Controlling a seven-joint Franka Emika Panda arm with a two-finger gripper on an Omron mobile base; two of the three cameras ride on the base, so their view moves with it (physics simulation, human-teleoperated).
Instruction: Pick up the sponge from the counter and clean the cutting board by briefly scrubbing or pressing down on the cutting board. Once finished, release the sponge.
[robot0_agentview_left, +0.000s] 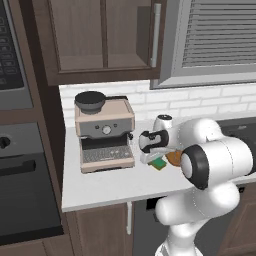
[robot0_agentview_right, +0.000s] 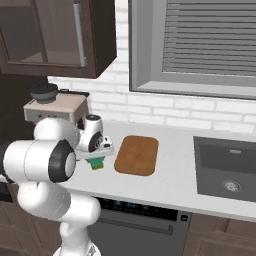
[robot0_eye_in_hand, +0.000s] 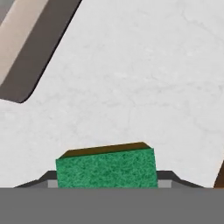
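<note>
The sponge (robot0_eye_in_hand: 106, 168), green on top with a brown-yellow edge, lies on the light counter (robot0_eye_in_hand: 131, 87) between my fingertips. My gripper (robot0_eye_in_hand: 106, 181) points down with one dark finger against each side of the sponge, shut on it. From the base cameras the gripper (robot0_agentview_left: 151, 158) (robot0_agentview_right: 98, 157) hangs over the sponge (robot0_agentview_left: 159, 164) (robot0_agentview_right: 97, 164), just left of the brown cutting board (robot0_agentview_right: 137, 155). My arm hides most of the cutting board (robot0_agentview_left: 173, 158) in the left base view. Whether the sponge is lifted off the counter (robot0_agentview_right: 170, 185) I cannot tell.
A beige coffee machine (robot0_agentview_left: 105, 132) (robot0_agentview_right: 55, 107) stands close to the left of the gripper, its base (robot0_eye_in_hand: 26, 43) showing in the hand view. A dark sink (robot0_agentview_right: 225, 175) is set into the counter at the right. Wall cabinets (robot0_agentview_left: 105, 35) hang above; an oven (robot0_agentview_left: 22, 185) is at the far left.
</note>
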